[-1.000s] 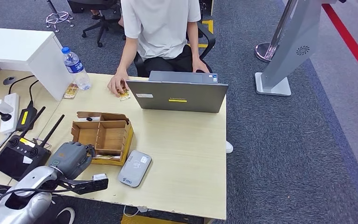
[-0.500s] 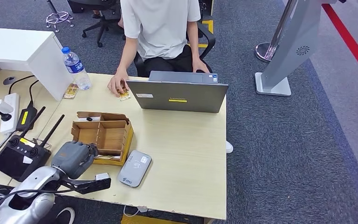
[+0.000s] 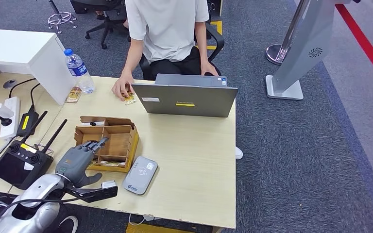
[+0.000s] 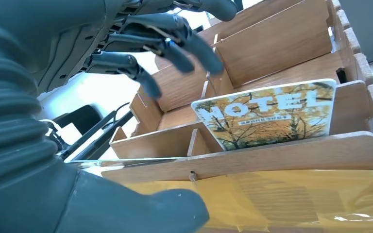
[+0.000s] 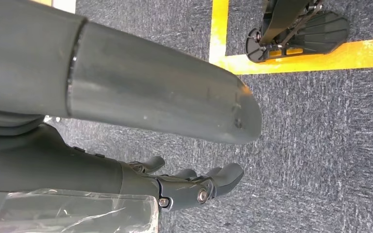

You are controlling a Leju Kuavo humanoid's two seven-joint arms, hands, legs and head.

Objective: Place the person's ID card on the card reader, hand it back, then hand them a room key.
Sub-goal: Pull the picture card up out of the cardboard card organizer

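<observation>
A: Change since the earlier frame?
B: Left hand fingers, previously curled, now spread, empty, over the wooden organiser; right hand hangs, fingers apart, empty.
A: Room key?
B: On its long edge in the organiser's near compartment; long axis along the divider.

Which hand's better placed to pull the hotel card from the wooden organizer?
Left. The left hand hangs open at the wooden organizer, its fingers spread just above the hotel card standing in a slot. The right hand is down beside the body over carpet, away from the table.
</observation>
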